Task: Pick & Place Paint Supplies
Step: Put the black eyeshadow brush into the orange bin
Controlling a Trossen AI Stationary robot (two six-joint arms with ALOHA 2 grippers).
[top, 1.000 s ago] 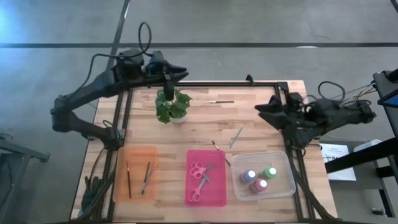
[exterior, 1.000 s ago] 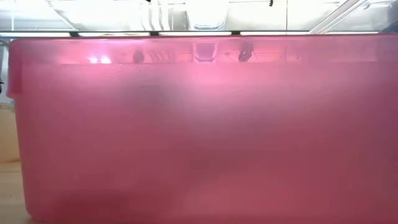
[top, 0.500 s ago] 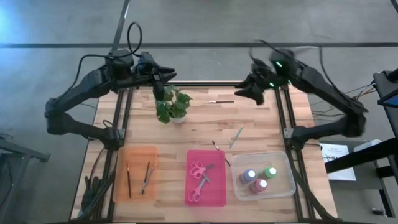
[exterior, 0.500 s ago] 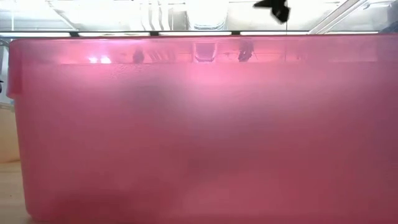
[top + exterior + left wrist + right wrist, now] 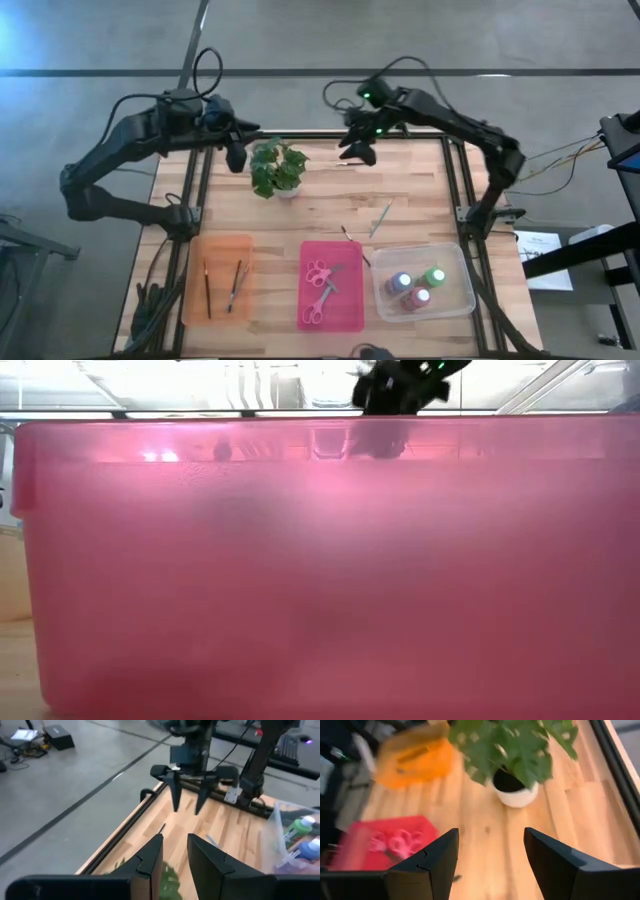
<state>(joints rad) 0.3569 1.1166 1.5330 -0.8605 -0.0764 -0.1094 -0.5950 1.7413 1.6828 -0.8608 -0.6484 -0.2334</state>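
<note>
Right tool (image 5: 356, 152) above table's (image 5: 420, 190) far edge

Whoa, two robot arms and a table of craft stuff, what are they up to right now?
They are sorting paint supplies into bins. The right gripper hovers with open fingers over a thin brush at the table's far edge, beside the potted plant. The left gripper waits on the plant's other side, holding nothing. Three brushes lie in the orange tray, scissors in the pink tray, bottles in the clear tub.
</note>
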